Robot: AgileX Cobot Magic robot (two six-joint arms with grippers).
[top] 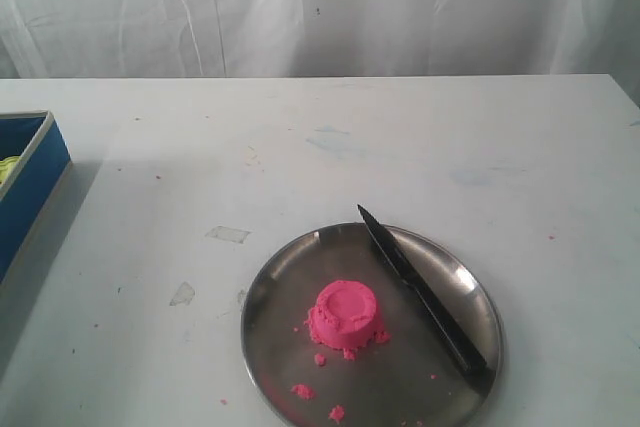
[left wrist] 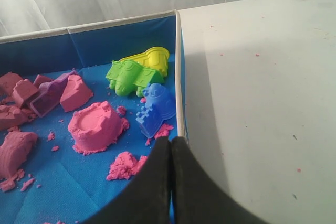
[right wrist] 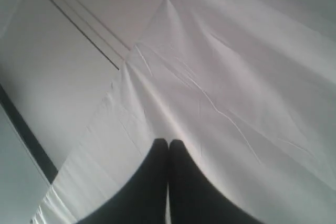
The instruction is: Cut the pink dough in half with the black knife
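Pink dough (top: 346, 315): one cup-shaped mound, whole, flat top with a shallow dent, sitting a little left of centre on the single round steel plate (top: 280, 287) near the front of the white table (top: 300, 137). A handful of loose pink crumbs (top: 302, 390) lie around its base and toward the plate's near rim. One black knife (top: 420, 292) lies flat on the right side of the same plate, just beside the mound but apart from it, with its tip over the far rim and its handle at the near-right rim. Only the exterior view gives me the plate, dough and knife. It catches just a corner of the blue box (top: 30, 172) at the table's left edge. The left wrist view opens that box (left wrist: 121, 40): four plastic moulds, green (left wrist: 128, 76), yellow (left wrist: 149, 59), blue (left wrist: 156, 106) and purple (left wrist: 50, 95), plus several spare pink lumps (left wrist: 97, 127), one of them cup-shaped. My left gripper (left wrist: 171, 145) hangs over the box's table-side wall, fingers pressed together on nothing. The right wrist view holds only the white curtain (right wrist: 236, 77) and my right gripper (right wrist: 168, 142), fingers likewise closed and empty.
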